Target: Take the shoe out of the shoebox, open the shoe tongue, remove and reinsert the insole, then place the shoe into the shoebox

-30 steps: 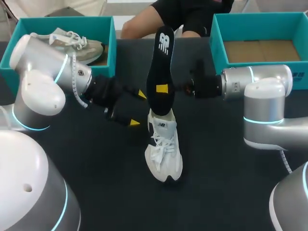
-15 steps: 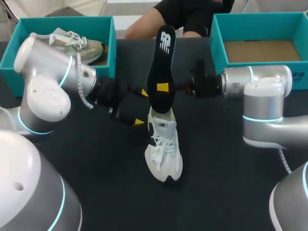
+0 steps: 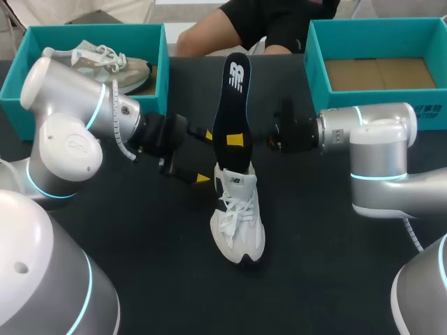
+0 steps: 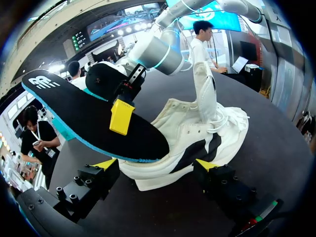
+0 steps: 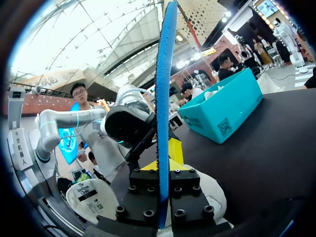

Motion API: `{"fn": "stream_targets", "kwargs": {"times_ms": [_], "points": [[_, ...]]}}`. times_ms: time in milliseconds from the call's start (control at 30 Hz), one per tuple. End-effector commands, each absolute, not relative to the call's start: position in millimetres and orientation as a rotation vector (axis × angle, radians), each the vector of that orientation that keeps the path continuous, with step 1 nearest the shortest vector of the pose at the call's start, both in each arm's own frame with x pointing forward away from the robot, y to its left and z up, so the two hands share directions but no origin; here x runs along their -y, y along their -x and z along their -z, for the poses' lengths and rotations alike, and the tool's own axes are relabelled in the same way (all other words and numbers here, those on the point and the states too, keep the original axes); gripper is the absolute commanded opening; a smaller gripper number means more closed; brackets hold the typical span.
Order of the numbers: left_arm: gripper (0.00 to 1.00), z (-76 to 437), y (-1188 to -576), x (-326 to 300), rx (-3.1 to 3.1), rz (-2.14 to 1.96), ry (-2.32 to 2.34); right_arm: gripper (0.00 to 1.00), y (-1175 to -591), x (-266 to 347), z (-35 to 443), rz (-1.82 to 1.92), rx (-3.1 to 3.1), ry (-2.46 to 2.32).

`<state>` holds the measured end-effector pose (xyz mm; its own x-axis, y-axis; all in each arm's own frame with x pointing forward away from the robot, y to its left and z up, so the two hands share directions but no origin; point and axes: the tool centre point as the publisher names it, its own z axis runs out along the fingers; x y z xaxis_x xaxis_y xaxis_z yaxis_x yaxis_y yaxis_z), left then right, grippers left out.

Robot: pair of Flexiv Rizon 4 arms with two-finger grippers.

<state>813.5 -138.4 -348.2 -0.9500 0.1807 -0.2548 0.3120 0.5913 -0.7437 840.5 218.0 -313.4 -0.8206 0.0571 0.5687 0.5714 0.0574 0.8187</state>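
Now our right gripper [image 3: 235, 139] is closed on the black insole [image 3: 234, 105], pinching its blue edge between both fingers. The insole stands almost upright, with its lower end at the heel opening of the white shoe [image 3: 239, 223]. This shoe lies near the middle of the dark table [image 3: 140, 265], with its toe pointing toward us. Our left gripper [image 3: 205, 156] is wide open at the heel of the shoe. In the left wrist view the heel sits between its two fingers, and we cannot tell if they touch it. At the far left corner stands a teal shoebox [image 3: 17, 70] with a grey shoe [image 3: 115, 66] inside. At the far right is another teal box [image 3: 316, 59] with a brown cardboard floor.
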Motion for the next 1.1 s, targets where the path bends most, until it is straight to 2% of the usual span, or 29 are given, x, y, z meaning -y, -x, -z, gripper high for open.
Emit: {"fn": "stream_targets", "kwargs": {"times_ms": [33, 700, 1000, 1033, 1067, 1100], "points": [[1.00, 348, -813, 139, -2.665, 1.285, -0.415, 0.00, -832, -216, 320, 1.804, 1.955, 0.651], [1.00, 348, -813, 139, -2.665, 1.285, -0.415, 0.00, -781, -218, 353, 1.554, 1.941, 0.768], [1.00, 348, -813, 139, -2.665, 1.285, -0.415, 0.00, -784, -210, 342, 1.605, 1.965, 0.786], [1.00, 348, -813, 139, -2.665, 1.285, -0.415, 0.13, -785, -210, 340, 1.606, 1.967, 0.781], [1.00, 348, -813, 139, -2.665, 1.285, -0.415, 0.33, -789, -212, 336, 1.609, 1.981, 0.773], [1.00, 348, -813, 139, -2.665, 1.285, -0.415, 0.35, -791, -212, 335, 1.614, 1.984, 0.763]]}}
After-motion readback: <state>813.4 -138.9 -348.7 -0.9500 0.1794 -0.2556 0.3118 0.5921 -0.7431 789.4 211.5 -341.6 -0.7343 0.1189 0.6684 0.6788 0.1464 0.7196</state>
